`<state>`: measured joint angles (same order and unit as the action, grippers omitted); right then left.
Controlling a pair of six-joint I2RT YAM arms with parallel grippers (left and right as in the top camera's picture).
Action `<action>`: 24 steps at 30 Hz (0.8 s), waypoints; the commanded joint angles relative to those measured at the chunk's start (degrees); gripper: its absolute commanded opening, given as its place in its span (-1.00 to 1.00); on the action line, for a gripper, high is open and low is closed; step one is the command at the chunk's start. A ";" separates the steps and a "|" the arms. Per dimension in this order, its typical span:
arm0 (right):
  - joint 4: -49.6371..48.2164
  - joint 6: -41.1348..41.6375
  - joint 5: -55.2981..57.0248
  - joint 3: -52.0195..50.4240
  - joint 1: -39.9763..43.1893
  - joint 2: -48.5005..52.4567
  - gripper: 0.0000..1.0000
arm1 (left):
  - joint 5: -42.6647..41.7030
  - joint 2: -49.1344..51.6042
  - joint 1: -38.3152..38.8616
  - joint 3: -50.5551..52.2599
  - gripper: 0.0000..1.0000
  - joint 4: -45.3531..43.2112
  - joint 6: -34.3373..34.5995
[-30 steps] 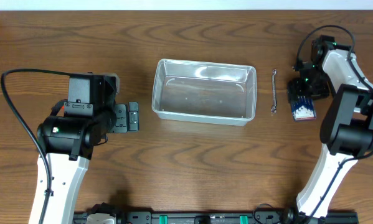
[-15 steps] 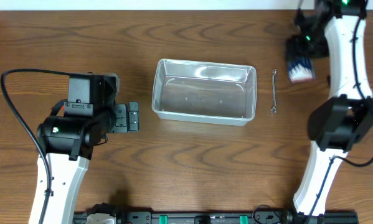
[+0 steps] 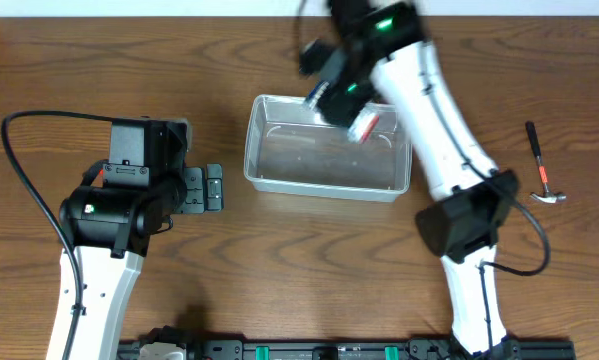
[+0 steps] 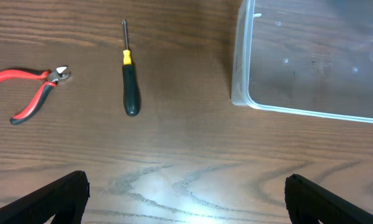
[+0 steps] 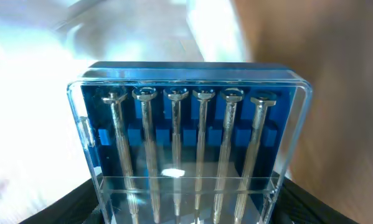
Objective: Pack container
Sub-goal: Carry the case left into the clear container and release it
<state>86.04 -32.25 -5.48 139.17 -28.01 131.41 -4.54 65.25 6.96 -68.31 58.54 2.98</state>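
Note:
The clear plastic container [image 3: 325, 189] sits mid-table; it also shows in the left wrist view [image 4: 237, 74]. My right gripper [image 3: 341, 98] is over the container's far right part, blurred. It is shut on a clear case of small screwdrivers with a blue insert [image 3: 365, 124]. In the right wrist view the case [image 5: 192, 124] sits between the jaws [image 5: 186, 208]. My left gripper [image 3: 212, 187] is open and empty, left of the container, its fingers [image 4: 186, 199] above bare wood.
A hammer [image 3: 542, 166] lies at the far right. In the left wrist view red-handled pliers [image 4: 30, 90] and a black screwdriver with a yellow collar [image 4: 129, 84] lie left of the container. The overhead view does not show them.
My right arm swung with the case from the far right edge to over the container. The wrench to the container's right no longer shows; a hammer now lies at the right. My left arm is still.

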 commanded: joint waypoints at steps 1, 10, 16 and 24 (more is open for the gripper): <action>-2.34 -7.89 0.07 -6.03 -0.92 -0.90 -0.95 | -0.35 0.02 -0.02 -1.36 0.97 0.17 -0.39; -18.08 -9.20 0.07 -24.79 -0.46 -0.90 -0.95 | -0.35 0.02 -0.02 -1.36 0.97 0.20 -0.37; -23.89 -9.18 0.04 -30.45 -0.42 -0.90 -0.85 | -0.35 0.02 -0.02 -1.36 0.97 0.68 -0.37; -24.52 -8.92 0.07 -33.90 -0.42 -0.90 -0.53 | -0.35 0.02 -0.02 -1.36 0.97 1.20 -0.37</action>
<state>61.45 -40.66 -5.13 105.56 -28.67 131.41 -4.54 65.25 6.96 -68.31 59.57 2.98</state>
